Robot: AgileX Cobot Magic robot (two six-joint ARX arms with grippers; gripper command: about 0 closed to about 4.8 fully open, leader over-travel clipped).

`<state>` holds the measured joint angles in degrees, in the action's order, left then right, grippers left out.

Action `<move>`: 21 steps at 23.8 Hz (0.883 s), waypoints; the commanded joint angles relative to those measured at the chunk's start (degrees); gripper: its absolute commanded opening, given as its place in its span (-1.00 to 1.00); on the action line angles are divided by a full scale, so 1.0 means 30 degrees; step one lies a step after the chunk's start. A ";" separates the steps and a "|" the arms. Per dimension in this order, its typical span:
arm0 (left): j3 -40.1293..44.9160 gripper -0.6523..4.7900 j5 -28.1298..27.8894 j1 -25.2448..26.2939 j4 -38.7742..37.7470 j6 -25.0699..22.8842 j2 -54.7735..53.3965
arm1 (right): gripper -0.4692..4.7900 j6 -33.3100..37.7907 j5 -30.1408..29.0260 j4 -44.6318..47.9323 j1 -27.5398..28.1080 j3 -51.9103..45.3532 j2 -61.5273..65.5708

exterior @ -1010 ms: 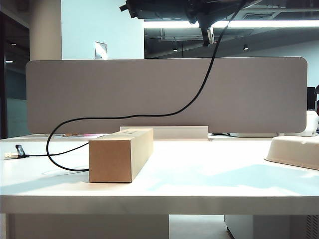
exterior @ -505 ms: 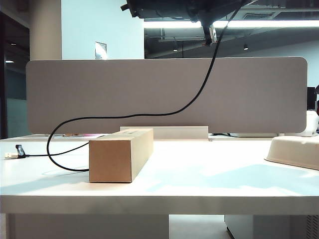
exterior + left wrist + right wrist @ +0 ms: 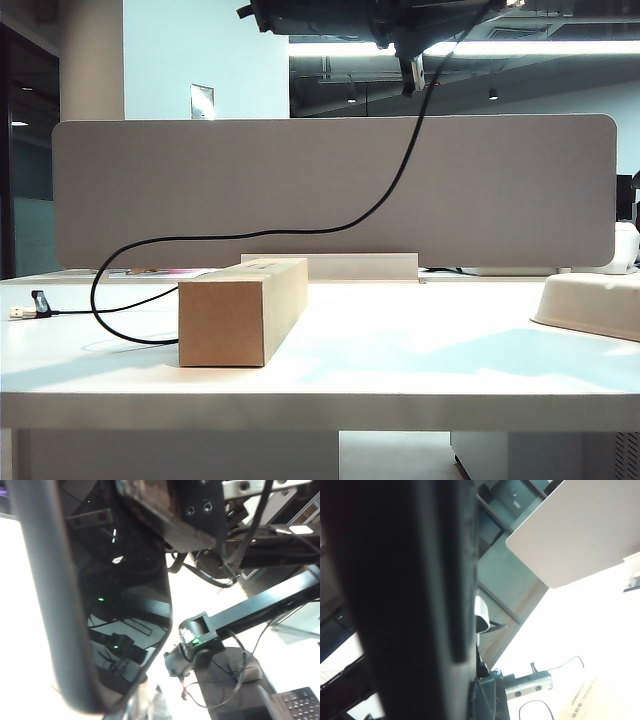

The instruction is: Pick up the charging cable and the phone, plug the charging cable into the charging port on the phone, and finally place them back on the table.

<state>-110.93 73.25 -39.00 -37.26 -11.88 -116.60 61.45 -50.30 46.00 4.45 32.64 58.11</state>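
High above the brown cardboard box, at the top edge of the exterior view, both dark arms are meeting. The left gripper is gripping the flat black glossy-screened phone, which is filling much of its wrist view; its jaws are drawn nearly together on it. The right gripper is pinched narrow too, holding the long thin black charging cable. From there the cable is drooping in a long curve down behind the box, looping onto the wide white table to the left of the box, and ending in a USB plug lying well left of it. The closed box is standing on the table; its contents cannot be told. A white rounded stand is sitting far right of the box.
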 commanded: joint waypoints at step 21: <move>-0.0168 -0.33 -0.1013 0.0233 0.0036 0.1654 0.0131 | -0.84 -0.3089 0.0772 -0.2834 -0.0153 0.0138 -0.0058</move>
<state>-110.93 70.04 -39.05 -36.69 -6.59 -116.95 52.97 -48.84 37.56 4.12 33.06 57.89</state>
